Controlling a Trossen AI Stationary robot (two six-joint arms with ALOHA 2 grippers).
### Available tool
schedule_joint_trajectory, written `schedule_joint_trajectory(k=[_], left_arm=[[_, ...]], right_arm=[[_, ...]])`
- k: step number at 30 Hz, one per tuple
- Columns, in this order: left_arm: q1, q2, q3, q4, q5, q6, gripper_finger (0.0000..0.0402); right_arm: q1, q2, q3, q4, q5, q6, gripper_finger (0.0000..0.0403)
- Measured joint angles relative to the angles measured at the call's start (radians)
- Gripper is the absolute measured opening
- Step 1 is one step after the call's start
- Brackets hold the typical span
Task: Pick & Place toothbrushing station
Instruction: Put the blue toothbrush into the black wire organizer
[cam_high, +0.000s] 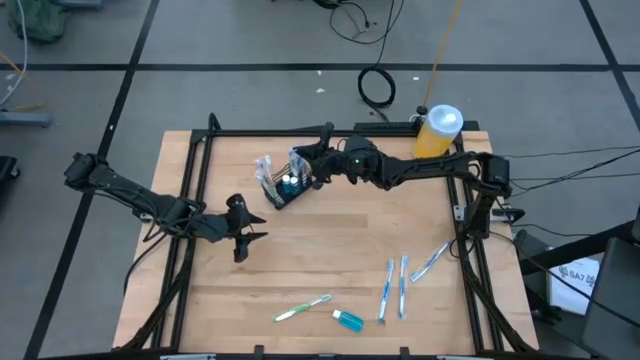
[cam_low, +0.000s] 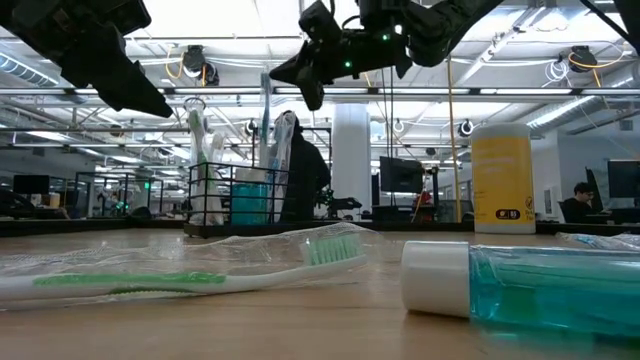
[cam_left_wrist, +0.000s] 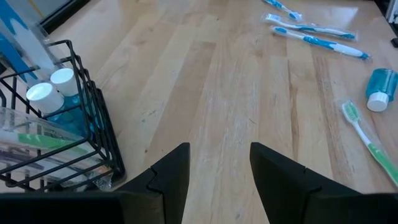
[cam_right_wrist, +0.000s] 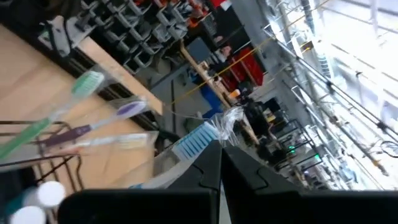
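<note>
On the wooden table (cam_high: 330, 240), the black wire caddy (cam_high: 283, 183) holds toothbrushes and small bottles, with the right gripper (cam_high: 303, 160) just above it. The left gripper (cam_high: 252, 228) hovers nearby. A yellow bottle (cam_high: 436, 132) stands at the far edge; wrapped toothbrushes (cam_high: 395, 285) lie near the front.

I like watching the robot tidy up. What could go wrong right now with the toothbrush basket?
The right hand is shut on a wrapped blue toothbrush standing in the black caddy. Pulling or pushing it could tip the light caddy or drag out the other brushes. The yellow bottle stands close beside the right arm, so a swing might knock it over. The left hand waits open nearby and could bump the caddy if it moves in.
</note>
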Motion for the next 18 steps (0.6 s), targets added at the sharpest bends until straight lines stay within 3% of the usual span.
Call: schedule_joint_trajectory(k=[7,12,18], left_arm=[[0.000,0.000,0.000,0.000,0.001,-0.008,0.0175],[0.000,0.000,0.000,0.000,0.001,-0.009,0.0175],[0.000,0.000,0.000,0.000,0.001,-0.009,0.0175]], right_arm=[[-0.003,-0.003,0.000,0.113,0.005,-0.044,0.0000],[-0.019,-0.010,0.000,0.104,0.073,-0.069,0.0000],[-0.041,-0.007,0.000,0.073,0.072,-0.032,0.0000]])
